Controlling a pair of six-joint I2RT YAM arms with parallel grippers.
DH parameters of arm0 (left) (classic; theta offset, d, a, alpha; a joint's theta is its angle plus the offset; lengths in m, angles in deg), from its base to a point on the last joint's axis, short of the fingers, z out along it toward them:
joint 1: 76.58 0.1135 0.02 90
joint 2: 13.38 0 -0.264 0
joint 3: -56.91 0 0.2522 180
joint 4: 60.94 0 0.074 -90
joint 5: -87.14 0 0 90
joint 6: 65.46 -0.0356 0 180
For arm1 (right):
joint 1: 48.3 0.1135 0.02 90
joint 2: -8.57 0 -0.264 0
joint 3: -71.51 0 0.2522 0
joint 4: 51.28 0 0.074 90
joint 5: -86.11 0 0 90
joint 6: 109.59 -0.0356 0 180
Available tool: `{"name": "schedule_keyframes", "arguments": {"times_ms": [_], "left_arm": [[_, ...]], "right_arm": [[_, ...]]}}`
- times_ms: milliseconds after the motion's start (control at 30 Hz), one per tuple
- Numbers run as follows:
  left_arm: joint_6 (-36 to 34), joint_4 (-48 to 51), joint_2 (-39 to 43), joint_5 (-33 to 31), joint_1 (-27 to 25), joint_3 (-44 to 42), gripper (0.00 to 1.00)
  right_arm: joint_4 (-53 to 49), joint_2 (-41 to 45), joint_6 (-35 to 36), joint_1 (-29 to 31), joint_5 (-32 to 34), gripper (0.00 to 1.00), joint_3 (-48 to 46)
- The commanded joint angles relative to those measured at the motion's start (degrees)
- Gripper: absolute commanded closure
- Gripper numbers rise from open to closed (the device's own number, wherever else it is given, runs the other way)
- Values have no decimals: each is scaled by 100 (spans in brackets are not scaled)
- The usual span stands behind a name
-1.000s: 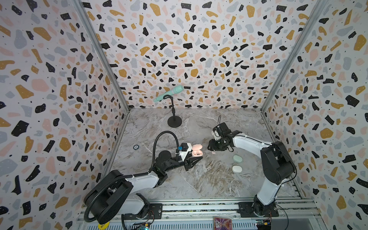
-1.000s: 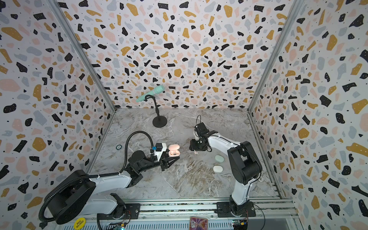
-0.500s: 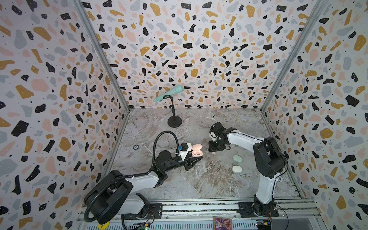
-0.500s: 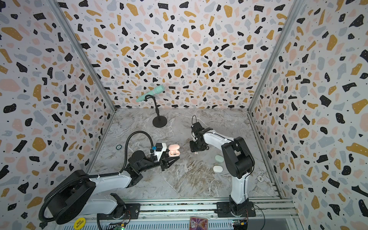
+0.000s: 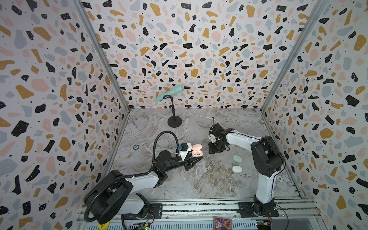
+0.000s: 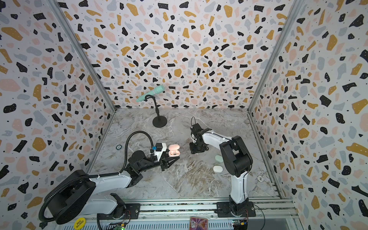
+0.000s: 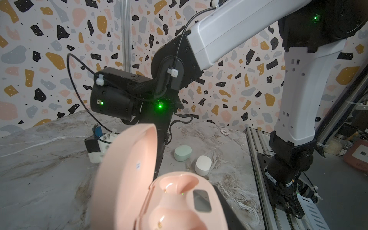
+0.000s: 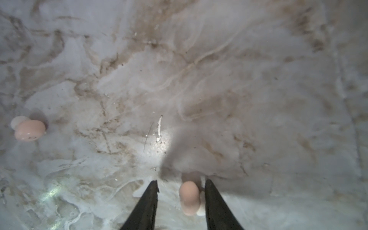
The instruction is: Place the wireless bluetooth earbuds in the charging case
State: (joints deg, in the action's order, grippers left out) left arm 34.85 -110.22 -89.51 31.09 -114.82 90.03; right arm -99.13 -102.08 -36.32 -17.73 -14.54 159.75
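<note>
The pink charging case (image 5: 197, 150) (image 6: 174, 150) stands open, lid up, with my left gripper (image 5: 194, 157) shut on its base. In the left wrist view the charging case (image 7: 175, 199) shows two empty sockets. My right gripper (image 5: 214, 149) points straight down at the marble floor just right of the case. In the right wrist view its jaws (image 8: 181, 181) stand apart around a pink earbud (image 8: 189, 197) lying on the floor. The bud sits close to one finger (image 8: 215, 203), with a gap to the other finger. A second pink earbud (image 8: 29, 129) lies apart from it.
A mint case (image 5: 237, 158) (image 7: 182, 153) and a white case (image 5: 237, 168) (image 7: 203, 165), both shut, lie by the right arm's elbow. A mint microphone on a black stand (image 5: 174, 121) is at the back. A small disc (image 5: 136, 147) lies near the left wall.
The right gripper's jaws have narrowed around the earbud and the right arm has folded inward a little. The left arm and the case have not moved.
</note>
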Motion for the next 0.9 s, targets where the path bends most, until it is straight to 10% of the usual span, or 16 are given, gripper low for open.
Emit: {"name": "schedule_keyframes", "arguments": {"times_ms": [0,867], "left_arm": [[32,-314,84,24,45,-46,56],[16,-272,117,7,54,-28,56]], "right_arm": [[-210,44,21,50,29,61,197],[-301,1,-108,201,411,84,163]]}}
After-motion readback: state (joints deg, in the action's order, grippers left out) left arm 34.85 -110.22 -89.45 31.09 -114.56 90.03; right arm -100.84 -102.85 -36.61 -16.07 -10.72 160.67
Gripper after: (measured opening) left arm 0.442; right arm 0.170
